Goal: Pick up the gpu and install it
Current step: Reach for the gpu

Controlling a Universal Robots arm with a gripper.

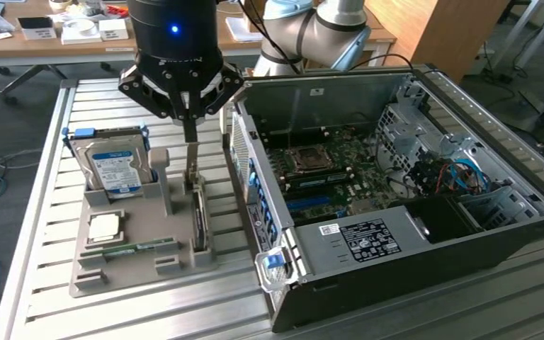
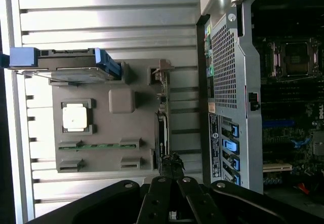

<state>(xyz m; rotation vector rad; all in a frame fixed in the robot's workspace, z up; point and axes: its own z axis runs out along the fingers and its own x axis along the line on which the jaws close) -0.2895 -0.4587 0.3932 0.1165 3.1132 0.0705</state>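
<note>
- Computer case [image 1: 395, 283]: lid off; motherboard shown partly in the exterior view.
- Holder tray [image 1: 130, 269]: set beside the case.
- Gripper [image 1: 190, 138]: fingers pressed together, held just above the gpu.
- gpu [image 2: 162, 133]: stood on edge in the tray, shown edge-on in the wrist view.

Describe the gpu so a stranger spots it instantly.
To the exterior view's left of the open black computer case lies a grey parts tray. The gpu is the thin dark card standing on edge along the tray's case-side rim, unlike the labelled silver hard drive or green RAM stick.
</note>
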